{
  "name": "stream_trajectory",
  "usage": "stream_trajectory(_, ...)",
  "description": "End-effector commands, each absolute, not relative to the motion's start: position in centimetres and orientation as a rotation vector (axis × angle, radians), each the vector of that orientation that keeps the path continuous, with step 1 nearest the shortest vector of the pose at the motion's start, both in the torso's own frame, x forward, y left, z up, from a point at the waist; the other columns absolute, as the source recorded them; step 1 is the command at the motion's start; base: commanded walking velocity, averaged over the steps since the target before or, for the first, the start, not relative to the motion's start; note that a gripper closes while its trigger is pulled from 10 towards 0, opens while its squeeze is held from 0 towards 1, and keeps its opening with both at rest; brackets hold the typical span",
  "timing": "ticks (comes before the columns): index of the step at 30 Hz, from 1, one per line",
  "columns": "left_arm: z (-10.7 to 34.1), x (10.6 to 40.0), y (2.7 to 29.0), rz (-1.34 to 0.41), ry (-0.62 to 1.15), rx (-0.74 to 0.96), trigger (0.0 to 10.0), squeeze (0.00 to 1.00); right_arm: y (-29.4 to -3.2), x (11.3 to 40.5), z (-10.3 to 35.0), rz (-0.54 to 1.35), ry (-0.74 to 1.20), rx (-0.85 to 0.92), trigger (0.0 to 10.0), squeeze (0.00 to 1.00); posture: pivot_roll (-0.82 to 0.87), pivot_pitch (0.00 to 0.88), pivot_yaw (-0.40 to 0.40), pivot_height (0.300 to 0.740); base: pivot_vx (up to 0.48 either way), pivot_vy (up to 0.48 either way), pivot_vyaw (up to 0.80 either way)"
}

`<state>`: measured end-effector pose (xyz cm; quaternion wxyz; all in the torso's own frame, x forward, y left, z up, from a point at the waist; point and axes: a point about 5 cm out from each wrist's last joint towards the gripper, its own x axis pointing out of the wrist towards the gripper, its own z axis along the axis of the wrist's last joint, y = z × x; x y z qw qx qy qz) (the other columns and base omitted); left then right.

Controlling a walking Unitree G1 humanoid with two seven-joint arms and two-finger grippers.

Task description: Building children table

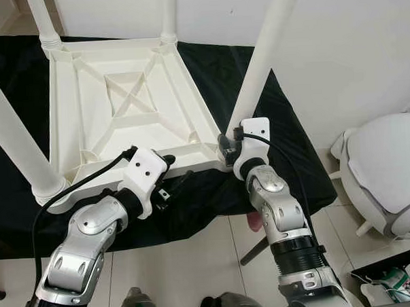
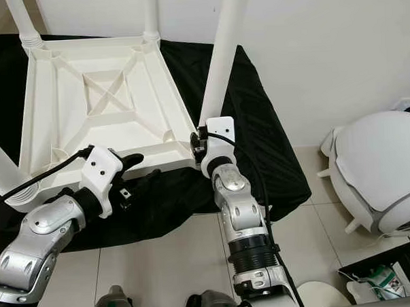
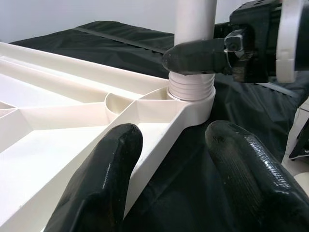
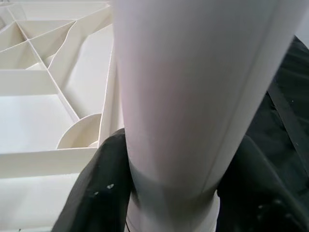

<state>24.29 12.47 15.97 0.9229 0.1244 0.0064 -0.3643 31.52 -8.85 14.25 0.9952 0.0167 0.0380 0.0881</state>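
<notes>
Upturned white plastic tabletop lay ribbed side up on a black cloth, four white legs standing up from its corners. Tiled floor showed nearer than the cloth.

Left claw sat at the near edge of the tabletop, fingers spread apart with nothing held. One finger lay over the white rim, the other over the black cloth just outside it, so the rim ran between them. A black cable trailed back from the left wrist across the near-left leg, which stood to the far left of this claw. Two further legs rose at the far corners, well beyond both claws.

Right claw was at the near-right corner, to the right of the left claw and close to it. Its fingers were closed on either side of the near-right leg, low on the shaft just above the ribbed collar seated in the corner socket. The leg rose from the claw tilted up and to the right.

Further right, well apart from the right claw, a white rounded appliance stood on the floor, with cluttered small items nearer than it. A black rod showed on the tiles behind the right forearm.
</notes>
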Motion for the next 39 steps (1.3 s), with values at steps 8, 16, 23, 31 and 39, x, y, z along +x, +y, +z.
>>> stream_trajectory(8, 15.7, 24.4, 12.4, -0.751, 0.021, 0.262, 10.0, 0.00, -7.7, 30.4, 14.1, 0.444, 0.075, 0.107, 10.0, 1.00, 0.07, 0.000, -0.131, 0.740, 0.000, 0.000, 0.00)
stream_trajectory(16, 15.8, 24.5, 12.3, -0.744, 0.015, 0.257, 10.0, 0.00, -10.0, 31.7, 14.5, 0.585, 0.018, -0.003, 10.0, 0.00, 0.07, 0.000, -0.130, 0.740, 0.000, 0.000, 0.00)
stream_trajectory(23, 16.0, 24.6, 12.3, -0.744, 0.011, 0.254, 10.0, 0.00, -12.7, 33.6, 14.9, 0.682, -0.013, -0.072, 10.0, 0.00, 0.07, 0.000, -0.129, 0.740, 0.000, 0.000, 0.00)
stream_trajectory(31, 16.2, 24.6, 12.5, -0.728, 0.007, 0.247, 10.0, 0.00, -12.4, 35.0, 14.7, 0.813, 0.012, -0.094, 10.0, 0.00, 0.08, 0.008, -0.126, 0.740, 0.000, 0.000, 0.00)
stream_trajectory(39, 16.3, 24.6, 12.5, -0.720, 0.002, 0.244, 10.0, 0.00, -10.7, 35.6, 13.9, 0.956, 0.038, -0.106, 10.0, 0.00, 0.09, 0.009, -0.130, 0.740, 0.000, 0.000, 0.00)
